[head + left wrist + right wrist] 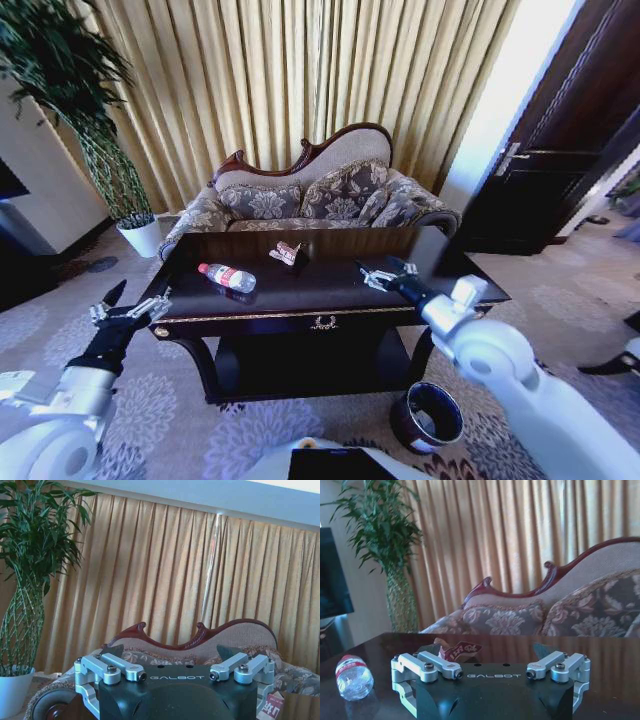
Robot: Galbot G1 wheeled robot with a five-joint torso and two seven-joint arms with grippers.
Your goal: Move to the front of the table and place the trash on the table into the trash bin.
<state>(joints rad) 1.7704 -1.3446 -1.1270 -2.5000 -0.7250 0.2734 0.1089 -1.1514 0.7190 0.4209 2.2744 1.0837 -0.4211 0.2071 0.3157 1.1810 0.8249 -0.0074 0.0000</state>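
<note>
Hovering over the large dark glossy wooden table (330,300) w/ gold trim, right gripper (372,276) has fingers spread, holding nothing. Left gripper (128,309) also spread & empty, just off table's left end. Small clear plastic bottle w/ red label (227,277) lies on its side left-centre of tabletop, crumpled brownish wrapper (287,253) behind it; small round dark bin (427,417) on carpet by front right leg.

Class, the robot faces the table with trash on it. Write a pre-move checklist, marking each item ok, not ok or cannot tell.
1. Robot at front of the table: ok.
2. Bottle lying free on the tabletop: ok.
3. Wrapper unobstructed: ok.
4. Right gripper open, over the table: ok.
5. Left gripper open, off the table's left end: ok.
6. Trash bin on the floor by the right arm, open-topped: ok.
</note>
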